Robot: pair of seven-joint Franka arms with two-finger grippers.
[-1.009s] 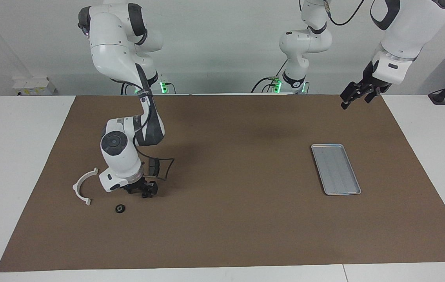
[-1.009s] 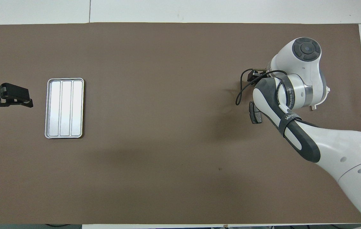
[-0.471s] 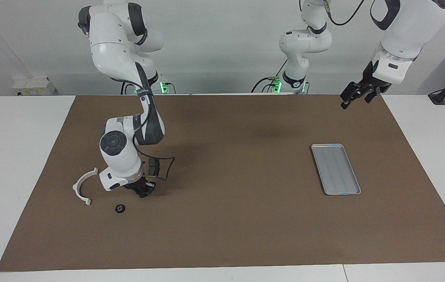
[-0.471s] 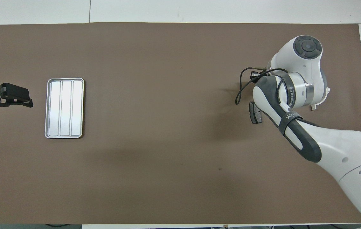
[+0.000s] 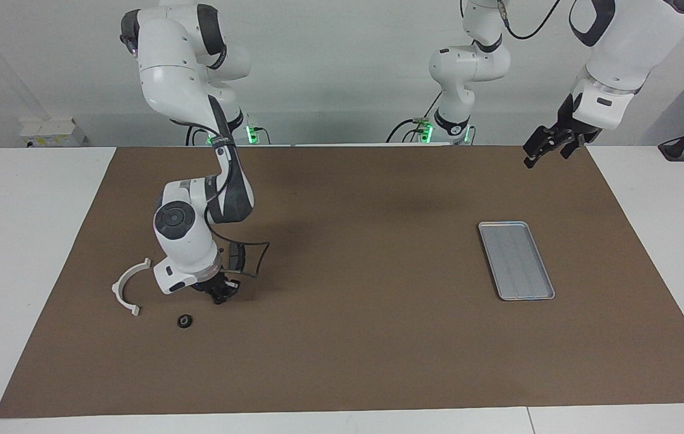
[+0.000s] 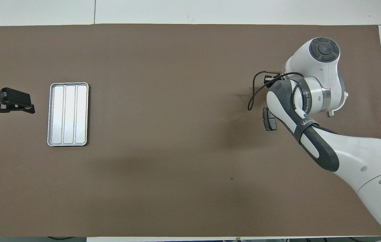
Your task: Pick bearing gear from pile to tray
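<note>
The pile lies at the right arm's end of the brown mat: a white half-ring bracket [image 5: 128,286], a dark grey brake pad [image 5: 235,258] and one small black round gear [image 5: 184,320]. My right gripper [image 5: 219,295] is down at the mat between the brake pad and that gear, with its fingers partly closed. I cannot make out whether anything is pinched between them. In the overhead view the right arm's wrist covers the gripper and most of the bracket [image 6: 339,106]. The silver tray [image 5: 516,260] lies bare toward the left arm's end. My left gripper [image 5: 543,147] waits open in the air near the mat's end edge.
The brown mat [image 5: 354,337] covers most of the white table. A black cable loops off the right wrist over the brake pad [image 6: 270,119]. In the overhead view the left gripper [image 6: 9,106] hangs beside the tray [image 6: 67,114].
My right gripper has gone from open to partly closed at the mat and has shifted slightly toward the bracket. The loose gear, the tray and the left arm have not moved.
</note>
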